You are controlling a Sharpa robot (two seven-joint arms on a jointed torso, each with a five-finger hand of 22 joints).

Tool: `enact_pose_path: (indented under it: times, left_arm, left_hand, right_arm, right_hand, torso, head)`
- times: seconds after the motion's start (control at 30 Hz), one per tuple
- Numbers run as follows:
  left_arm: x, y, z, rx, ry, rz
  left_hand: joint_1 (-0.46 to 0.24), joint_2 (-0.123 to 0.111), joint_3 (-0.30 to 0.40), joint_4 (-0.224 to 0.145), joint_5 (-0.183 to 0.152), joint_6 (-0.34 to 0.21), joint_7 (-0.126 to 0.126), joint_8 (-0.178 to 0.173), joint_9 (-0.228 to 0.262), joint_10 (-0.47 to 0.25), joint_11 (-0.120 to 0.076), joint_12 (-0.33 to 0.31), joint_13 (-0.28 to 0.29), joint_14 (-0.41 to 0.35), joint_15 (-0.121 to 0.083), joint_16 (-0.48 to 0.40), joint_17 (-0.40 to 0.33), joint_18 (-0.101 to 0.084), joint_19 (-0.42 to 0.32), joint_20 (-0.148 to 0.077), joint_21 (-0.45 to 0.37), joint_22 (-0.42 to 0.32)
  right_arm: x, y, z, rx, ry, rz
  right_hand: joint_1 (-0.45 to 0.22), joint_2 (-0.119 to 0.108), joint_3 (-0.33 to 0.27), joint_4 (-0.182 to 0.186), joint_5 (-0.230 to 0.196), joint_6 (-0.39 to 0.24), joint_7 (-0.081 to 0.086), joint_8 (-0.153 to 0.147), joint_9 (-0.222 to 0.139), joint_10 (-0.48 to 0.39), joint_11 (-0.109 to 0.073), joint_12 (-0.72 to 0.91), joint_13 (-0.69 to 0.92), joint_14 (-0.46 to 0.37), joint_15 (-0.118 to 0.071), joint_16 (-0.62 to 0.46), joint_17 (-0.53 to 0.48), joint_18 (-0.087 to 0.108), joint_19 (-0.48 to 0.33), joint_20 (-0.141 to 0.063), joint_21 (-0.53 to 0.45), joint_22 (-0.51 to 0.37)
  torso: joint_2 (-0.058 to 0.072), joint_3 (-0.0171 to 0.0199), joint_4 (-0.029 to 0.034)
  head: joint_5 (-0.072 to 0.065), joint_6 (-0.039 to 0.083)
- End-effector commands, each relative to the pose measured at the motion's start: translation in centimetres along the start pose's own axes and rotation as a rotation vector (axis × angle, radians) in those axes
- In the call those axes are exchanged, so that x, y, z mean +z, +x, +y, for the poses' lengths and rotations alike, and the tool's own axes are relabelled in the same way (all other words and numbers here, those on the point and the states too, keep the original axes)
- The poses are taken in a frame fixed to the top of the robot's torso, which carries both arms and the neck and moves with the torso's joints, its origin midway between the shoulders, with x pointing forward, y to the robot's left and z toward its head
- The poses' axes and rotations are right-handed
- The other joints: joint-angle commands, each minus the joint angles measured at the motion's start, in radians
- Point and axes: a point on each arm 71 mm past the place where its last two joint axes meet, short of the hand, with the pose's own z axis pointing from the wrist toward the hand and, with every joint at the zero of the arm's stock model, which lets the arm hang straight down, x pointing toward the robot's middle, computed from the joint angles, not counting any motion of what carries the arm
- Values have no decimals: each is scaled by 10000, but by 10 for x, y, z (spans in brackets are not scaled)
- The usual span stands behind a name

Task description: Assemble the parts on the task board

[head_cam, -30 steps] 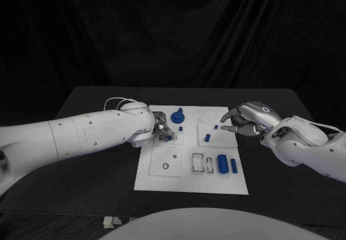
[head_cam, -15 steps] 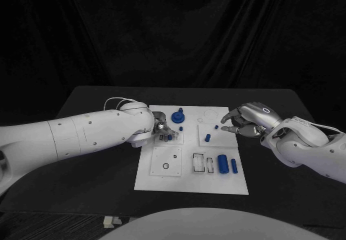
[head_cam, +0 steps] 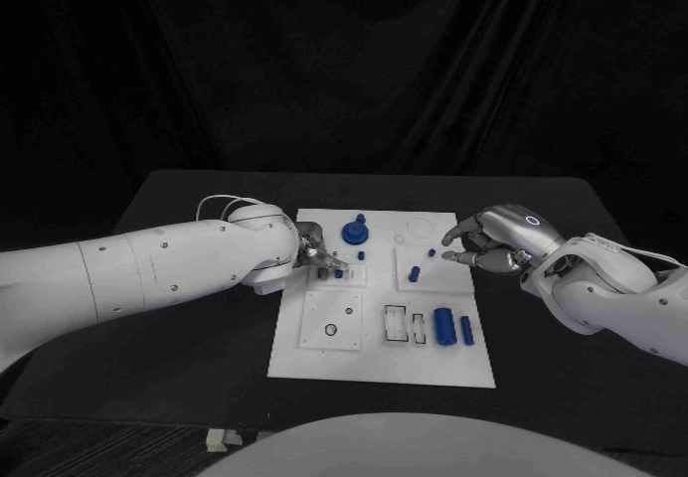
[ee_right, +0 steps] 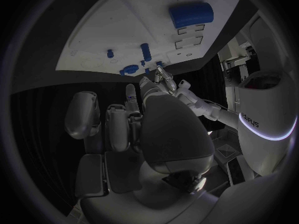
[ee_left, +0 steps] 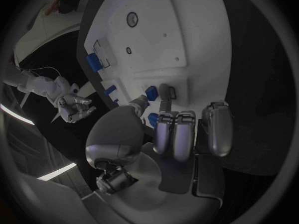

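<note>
Task board point(head_cam: 430, 363), frame centre: we judge assembly partly done. Left hand point(head_cam: 318, 260) is at a small blue part point(ee_left: 151, 91); right hand point(head_cam: 487, 241) hovers, fingers loosely curled, empty. Two cylinders point(head_cam: 451, 326) lie loose at lower right.

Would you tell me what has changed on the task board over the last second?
The left hand has drawn slightly back toward the board's left edge, fingertips still at a small blue part. The right hand stays hovering by the right edge of the task board, holding nothing. The other blue parts have not moved.
</note>
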Motion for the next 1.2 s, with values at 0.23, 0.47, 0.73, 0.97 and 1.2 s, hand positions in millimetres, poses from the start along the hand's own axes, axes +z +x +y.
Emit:
enact_pose_path:
  times: [0.23,0.47,0.73,0.97,1.2]
  left_arm:
    - [-30,-49,-8,-306,1051,-1549]
    - [-40,-79,-3,218,1198,-2127]
    - [-31,-98,9,1176,788,-2699]
    - [-17,-102,18,1260,522,-2704]
    - [-4,-94,21,1398,379,-2232]
  left_hand:
    - [672,-17,-383,-64,469,-219,-171,639,1257,1061,-169,36,2635,1031,-169,26,2627,-117,323,-96,215,1426]
    - [906,32,-536,-56,224,-484,-153,780,1780,1061,-159,36,2635,1031,-160,26,2627,-120,324,-99,204,1465]
    - [960,20,-764,98,-114,-528,-131,807,2032,1061,-137,36,2635,1031,-139,26,2627,-136,365,-77,237,1533]
    - [953,40,-818,155,-153,-515,-135,817,2085,1061,-134,36,2635,1031,-134,26,2627,-130,346,-72,215,1525]
    - [884,31,-1007,310,-313,-453,-142,897,2262,1061,-136,36,2635,1031,-129,26,2627,-113,291,-64,152,1506]
  right_arm:
    - [-2,-5,3,134,-41,-479]
    - [-1,-10,4,122,-78,-571]
    - [-2,-9,5,160,-109,-330]
    - [-4,-9,5,166,-181,-273]
    - [-3,-9,7,171,-378,-265]
  right_hand:
    - [-74,67,-82,14,57,75,43,-87,-17,1059,114,26,2634,620,104,-158,784,157,-89,27,-125,1490]
    - [-108,85,-97,39,62,102,53,-97,-17,1059,144,26,2634,614,124,-194,754,161,-97,40,-163,1481]
    - [-115,101,-96,46,68,88,61,-118,-24,1059,148,26,2634,612,132,-205,744,163,-100,47,-177,1478]
    - [-100,147,-77,44,97,75,67,-147,-34,1059,160,26,2634,612,142,-213,738,169,-108,57,-214,1470]
    - [-91,190,-61,44,152,71,74,-170,-42,1059,178,26,2634,613,154,-216,735,172,-113,66,-240,1465]
  torso:
    - [81,-10,-45]
    - [190,-38,-104]
    - [281,-93,-94]
    - [278,-99,-60]
    - [271,-78,-95]
  head:
    - [64,2]
    - [200,2]
    - [281,2]
    - [347,2]
    - [458,2]
